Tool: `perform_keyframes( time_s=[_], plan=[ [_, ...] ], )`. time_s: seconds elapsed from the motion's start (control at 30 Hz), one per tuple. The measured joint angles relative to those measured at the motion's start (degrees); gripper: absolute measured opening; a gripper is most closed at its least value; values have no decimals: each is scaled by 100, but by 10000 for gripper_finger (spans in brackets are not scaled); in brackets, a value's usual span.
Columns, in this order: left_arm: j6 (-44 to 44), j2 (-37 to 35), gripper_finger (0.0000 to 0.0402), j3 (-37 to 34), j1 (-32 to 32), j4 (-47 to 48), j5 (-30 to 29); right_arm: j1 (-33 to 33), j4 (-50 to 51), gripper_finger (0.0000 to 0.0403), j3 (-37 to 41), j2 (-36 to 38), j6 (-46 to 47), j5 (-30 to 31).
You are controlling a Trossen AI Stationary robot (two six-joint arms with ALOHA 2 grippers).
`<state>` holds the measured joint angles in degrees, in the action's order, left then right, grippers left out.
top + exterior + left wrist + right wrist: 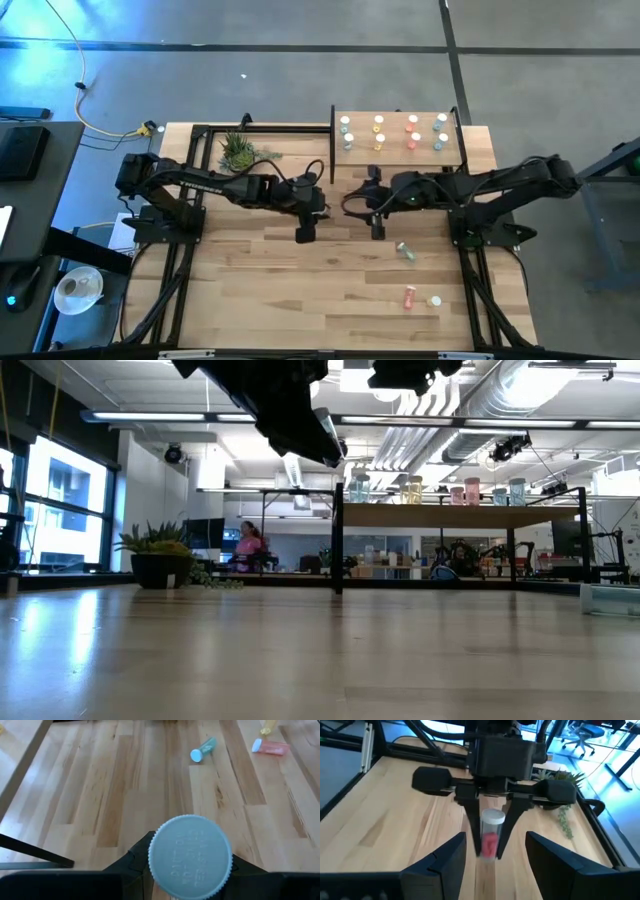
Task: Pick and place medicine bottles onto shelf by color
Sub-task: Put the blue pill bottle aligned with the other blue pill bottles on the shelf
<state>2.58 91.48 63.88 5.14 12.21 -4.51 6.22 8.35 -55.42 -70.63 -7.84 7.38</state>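
Light, stiff, slick little bottle [490, 836] clenched mid-body in left pincer [489, 842] (cap showing), right pincer [495, 855] spread wide, empty.

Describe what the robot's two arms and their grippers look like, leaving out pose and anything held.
Both arms are black, jointed, with thin dark cables looping near the wrists. The left gripper has two slim black fingers under a boxy black body with a wide crossbar. The right gripper has broad, matte black fingers.

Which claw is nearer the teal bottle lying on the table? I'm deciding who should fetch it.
Right. The right claw hangs open high above and off to one side of the teal bottle; the left claw, shut on a white-capped bottle, sits farther away across the table.
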Motion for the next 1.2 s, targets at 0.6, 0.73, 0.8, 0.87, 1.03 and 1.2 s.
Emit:
perform_keyframes(
  time_s=[0.6,0.73,0.8,0.87,1.03,1.2],
  plan=[
    [-43,0,97,0,0,87,87,-217,-1352,196,0,-1101,164,-400],
    [-42,0,97,0,0,100,87,-252,-1499,196,0,-1209,321,-400],
    [-43,0,97,0,0,99,87,-253,-1691,196,-8,-1274,332,-398],
    [-43,0,97,0,0,39,87,-249,-1637,196,-3,-1305,348,-399],
    [6,0,97,0,0,-155,90,-251,-1707,196,-2,-1441,352,-286],
    [25,0,97,0,0,-250,91,-249,-1676,196,-2,-1444,352,-281]
  ],
)
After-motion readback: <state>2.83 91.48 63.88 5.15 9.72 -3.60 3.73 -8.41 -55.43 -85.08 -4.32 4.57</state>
